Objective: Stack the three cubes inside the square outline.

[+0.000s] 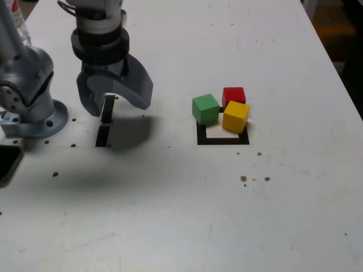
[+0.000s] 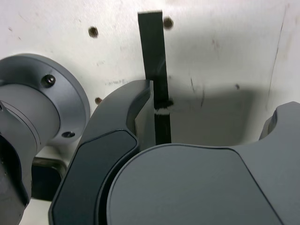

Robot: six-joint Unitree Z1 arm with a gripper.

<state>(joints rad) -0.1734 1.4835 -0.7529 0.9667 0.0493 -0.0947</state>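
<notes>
Pincer (image 1: 113,102) spread wide, empty, over black tape strips (image 1: 105,122), three cubes (image 1: 221,110) close together on square outline (image 1: 222,139).

A plain white table (image 1: 238,45) is seen, scuffed a bit and dotted with small screw holes. A black tape square outline (image 1: 222,139) is stuck on it, with the green cube (image 1: 205,109), red cube (image 1: 233,95) and yellow cube (image 1: 235,117) sat clustered over its far side. Two short black strips (image 1: 104,126) are taped end to end near the arm's base (image 1: 35,122), which is bolted at the exterior view's left
</notes>
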